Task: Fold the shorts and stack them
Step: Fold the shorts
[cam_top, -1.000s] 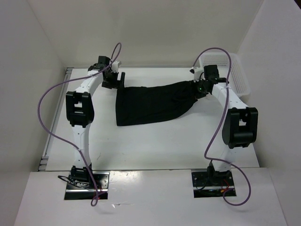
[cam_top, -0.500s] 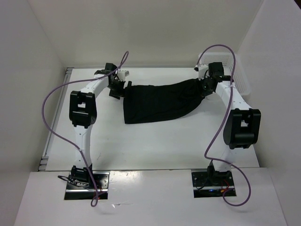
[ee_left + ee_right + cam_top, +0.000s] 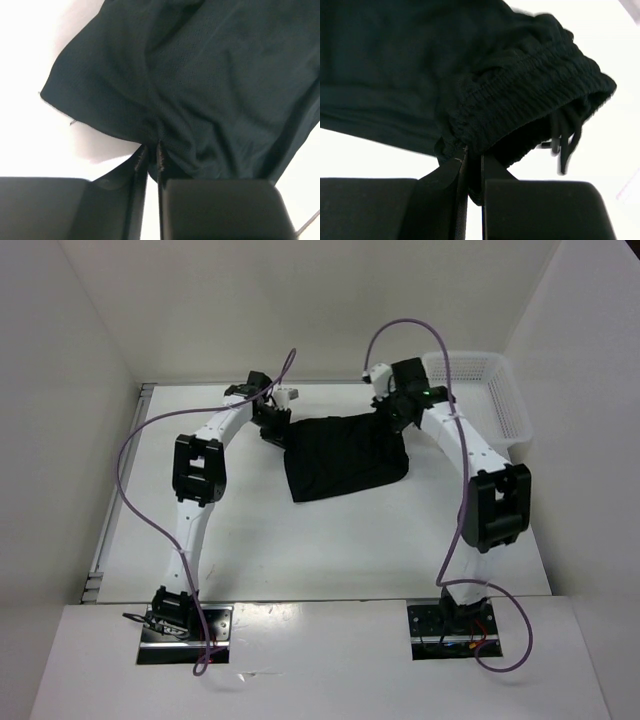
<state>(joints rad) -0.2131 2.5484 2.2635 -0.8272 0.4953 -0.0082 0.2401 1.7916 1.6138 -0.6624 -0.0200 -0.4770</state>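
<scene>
The black shorts [image 3: 345, 455] lie bunched at the back middle of the table, hanging between both grippers. My left gripper [image 3: 279, 430] is at their left edge, and in the left wrist view this gripper [image 3: 148, 151] is shut on a pinch of the shorts' [image 3: 200, 75] thin fabric near the hem. My right gripper [image 3: 394, 418] is at their upper right corner. In the right wrist view it [image 3: 473, 156] is shut on the gathered elastic waistband [image 3: 530, 85], with the drawstring [image 3: 565, 142] dangling to the right.
A white mesh basket [image 3: 497, 390] stands at the back right, just beyond the right arm. White walls close in the table on the left, back and right. A purple cable loops off each arm.
The left gripper moved right to the shorts' left edge and shut on it. The right gripper carried the waistband leftward, so the shorts went from spread wide to a narrower bunch.
</scene>
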